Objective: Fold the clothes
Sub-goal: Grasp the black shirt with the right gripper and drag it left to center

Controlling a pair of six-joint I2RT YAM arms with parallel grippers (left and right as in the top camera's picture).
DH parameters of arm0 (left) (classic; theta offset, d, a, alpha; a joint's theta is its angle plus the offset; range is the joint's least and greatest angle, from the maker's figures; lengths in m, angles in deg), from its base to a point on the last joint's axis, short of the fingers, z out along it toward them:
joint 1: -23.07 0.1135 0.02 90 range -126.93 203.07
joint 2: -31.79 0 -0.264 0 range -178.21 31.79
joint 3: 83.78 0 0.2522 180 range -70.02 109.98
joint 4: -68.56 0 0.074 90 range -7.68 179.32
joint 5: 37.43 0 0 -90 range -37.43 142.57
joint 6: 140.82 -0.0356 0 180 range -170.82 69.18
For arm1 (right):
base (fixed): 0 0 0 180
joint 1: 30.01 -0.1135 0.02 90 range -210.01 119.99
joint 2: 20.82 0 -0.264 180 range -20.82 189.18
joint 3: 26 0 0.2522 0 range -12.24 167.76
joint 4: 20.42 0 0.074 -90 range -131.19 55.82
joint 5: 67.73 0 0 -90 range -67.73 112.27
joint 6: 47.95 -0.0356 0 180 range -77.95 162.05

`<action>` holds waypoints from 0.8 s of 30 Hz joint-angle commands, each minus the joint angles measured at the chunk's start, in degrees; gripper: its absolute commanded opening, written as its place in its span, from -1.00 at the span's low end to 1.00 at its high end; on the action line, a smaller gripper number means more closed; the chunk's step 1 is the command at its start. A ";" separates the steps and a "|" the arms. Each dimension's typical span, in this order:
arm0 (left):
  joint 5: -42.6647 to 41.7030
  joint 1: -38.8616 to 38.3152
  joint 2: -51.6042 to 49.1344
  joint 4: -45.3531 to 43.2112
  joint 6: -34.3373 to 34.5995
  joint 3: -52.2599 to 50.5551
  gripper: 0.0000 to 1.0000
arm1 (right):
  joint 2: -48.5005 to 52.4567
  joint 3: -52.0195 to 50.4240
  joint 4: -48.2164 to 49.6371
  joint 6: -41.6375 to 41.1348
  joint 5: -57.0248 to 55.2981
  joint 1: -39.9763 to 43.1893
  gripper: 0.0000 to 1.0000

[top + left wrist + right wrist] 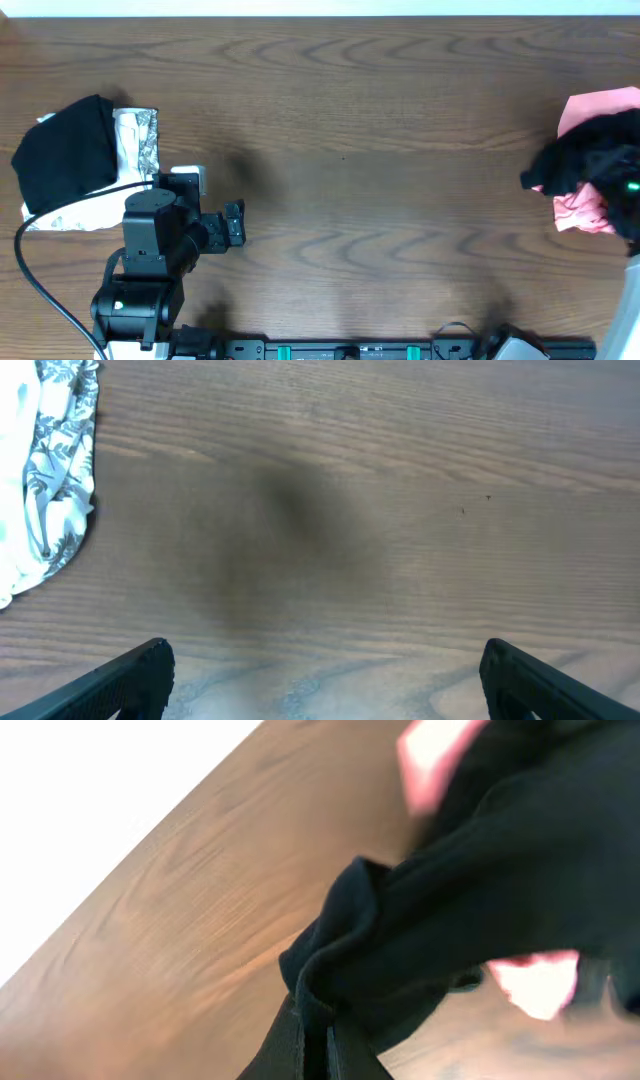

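Note:
A crumpled black T-shirt [585, 162] is held up over a salmon-pink garment [600, 105] at the table's far right edge. In the right wrist view my right gripper [318, 1025] is shut on a bunched fold of this black T-shirt [500, 870], with pink cloth [535, 985] behind it. At the far left a folded black garment [65, 150] rests on a white-grey patterned one [137, 140]. My left gripper [235, 225] stands open over bare wood to the right of that pile. Its fingers [130, 680] are wide apart with nothing between them, and the patterned garment [50, 470] shows at the upper left.
The brown wooden table [380, 150] stretches between the two piles. The left arm's base [135, 300] and a black cable [45, 275] sit at the front left. A rail with mounts [380, 350] runs along the front edge.

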 commanded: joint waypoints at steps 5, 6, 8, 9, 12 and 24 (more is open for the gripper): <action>-0.57 0.24 0.00 0.13 0.52 1.20 0.96 | 0.42 0.35 1.46 1.22 -5.18 -20.26 -0.97; -0.59 0.24 0.00 0.13 0.52 1.20 0.96 | 1.07 0.35 1.81 1.25 -6.58 -22.80 -0.97; -0.59 0.24 0.00 0.13 0.52 1.20 0.96 | 2.45 0.35 2.78 2.38 -7.45 -26.53 -0.98; -0.59 0.24 0.00 0.13 0.52 1.20 0.96 | 3.43 0.35 3.50 2.86 -7.50 -28.35 -0.97; -0.57 0.24 0.00 0.13 0.52 1.20 0.96 | 6.40 0.35 5.31 2.62 -7.54 -32.24 -0.98; -0.59 0.24 -0.07 0.13 0.52 1.20 0.96 | 20.15 0.35 24.52 -4.48 -5.31 -43.82 -0.97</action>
